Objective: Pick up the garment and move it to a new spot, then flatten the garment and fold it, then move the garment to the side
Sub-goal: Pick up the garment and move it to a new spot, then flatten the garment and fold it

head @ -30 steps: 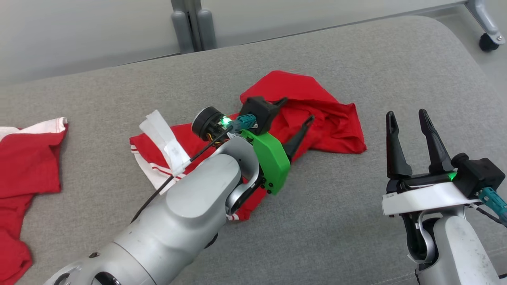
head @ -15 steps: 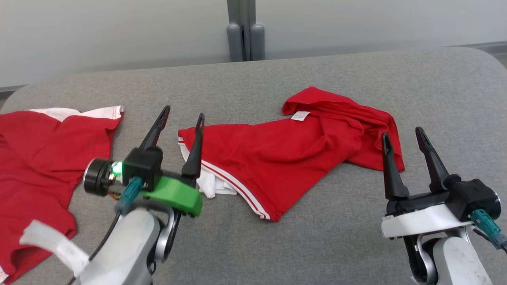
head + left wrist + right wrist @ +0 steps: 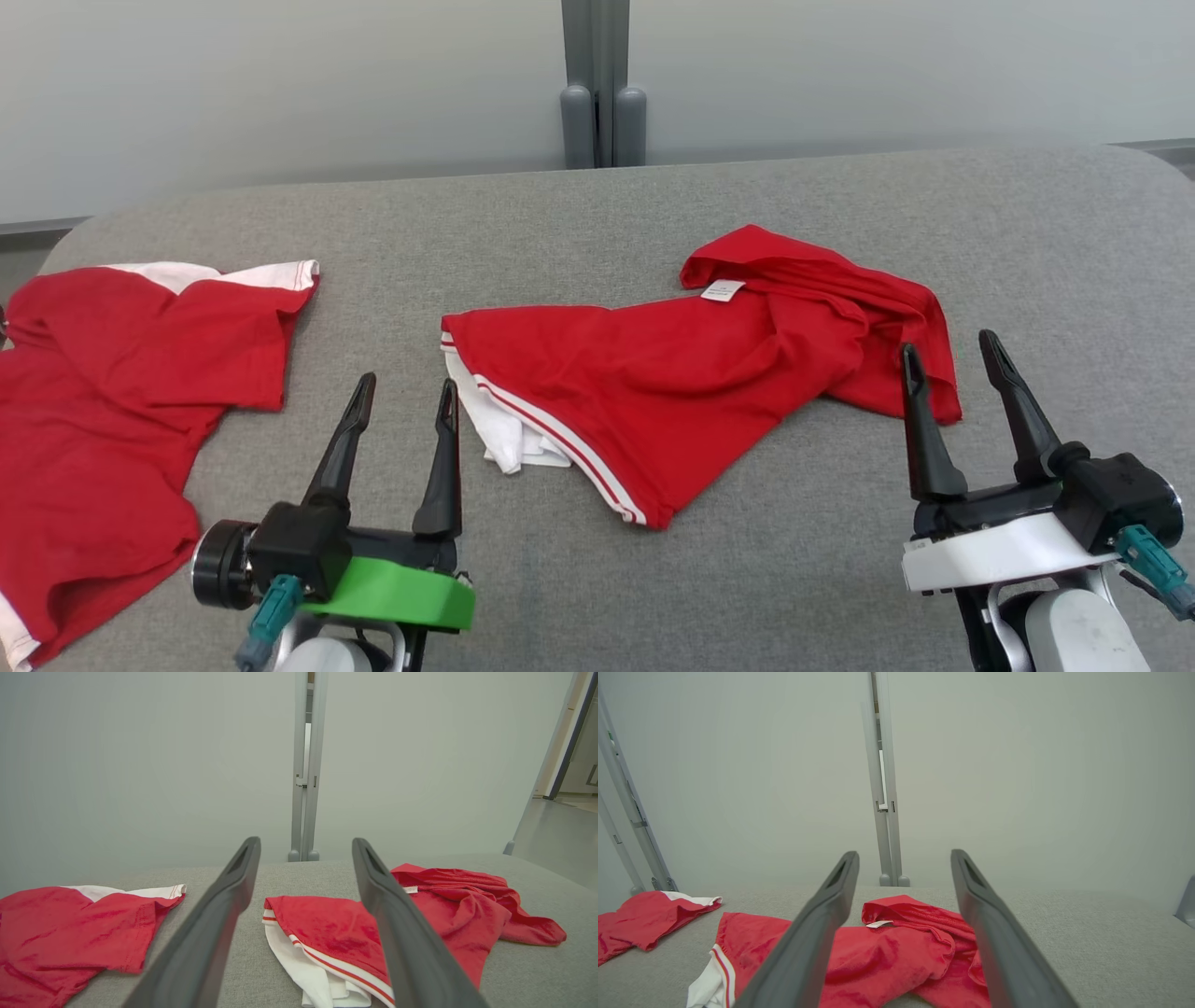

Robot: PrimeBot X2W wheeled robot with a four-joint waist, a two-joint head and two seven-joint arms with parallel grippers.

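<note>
Crumpled red garment (image 3: 672, 392) lies centred on the grey surface (image 3: 840, 560); both claws gape, empty.
Its long axis runs left-right: white-striped end near the left claw (image 3: 408, 381), tagged end near the right claw (image 3: 948, 342).

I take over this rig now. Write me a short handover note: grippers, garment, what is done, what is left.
Garment: crumpled in the middle of the grey surface, held by nothing; second red garment lies at left.
Left gripper: open, empty, near the striped end.
Right gripper: open, empty, by the bunched end.
Done: no flattening or fold visible.
Left: flatten, fold, move aside.
</note>
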